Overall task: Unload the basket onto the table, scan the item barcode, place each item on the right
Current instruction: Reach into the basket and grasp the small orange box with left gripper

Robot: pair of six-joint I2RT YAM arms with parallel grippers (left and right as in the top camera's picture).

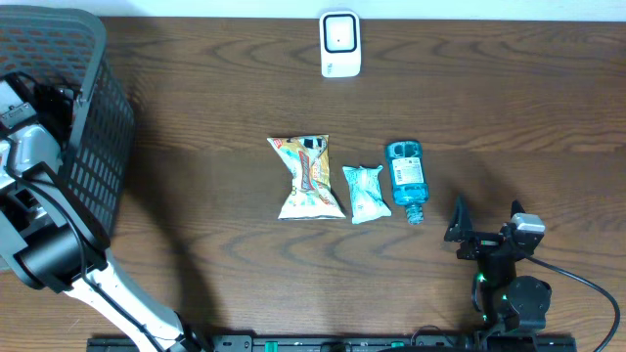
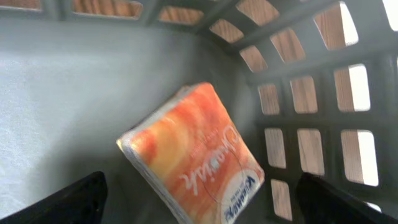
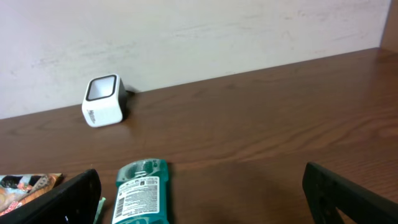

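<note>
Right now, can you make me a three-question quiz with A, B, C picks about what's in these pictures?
1. Where is the orange pack?
A) in the basket
B) on the floor
C) on a shelf

2. How many things lie in the row on the table?
A) one
B) three
C) six

3. How is the right claw?
A) open, empty
B) shut tight
C) holding a cup

Answers:
1 A, basket walls surround it.
2 B, there are the bag, packet and bottle.
3 A, it gapes wide with nothing gripped.
</note>
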